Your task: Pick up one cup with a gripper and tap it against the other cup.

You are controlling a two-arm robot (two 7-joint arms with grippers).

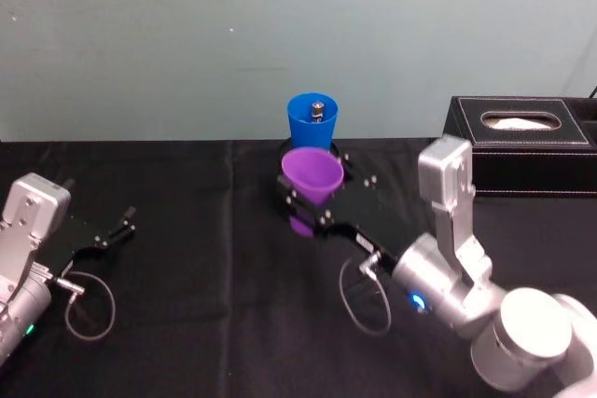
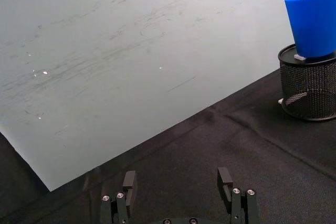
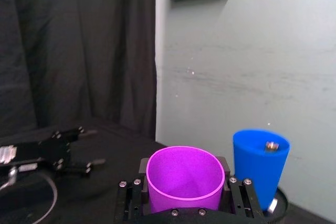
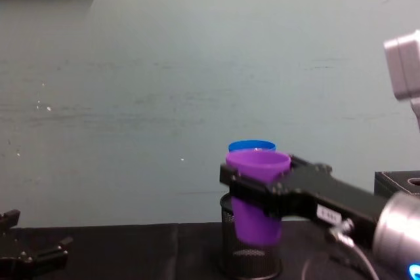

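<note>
Purple cup lifted, tap already done

Pale green wall behind, black-clothed bench [image 1: 187,258] below. My right gripper [image 1: 308,195] has its fingers clenched on the purple cup [image 1: 312,174], held off the bench just at six o'clock of the blue cup [image 1: 312,120], which sits on an upturned mesh holder [image 2: 308,88]. I judge the next move a descent toward six to set the cup down. Whether the cups still touch I cannot tell. My left gripper [image 2: 178,182] idles at nine o'clock, fingers released.
</note>
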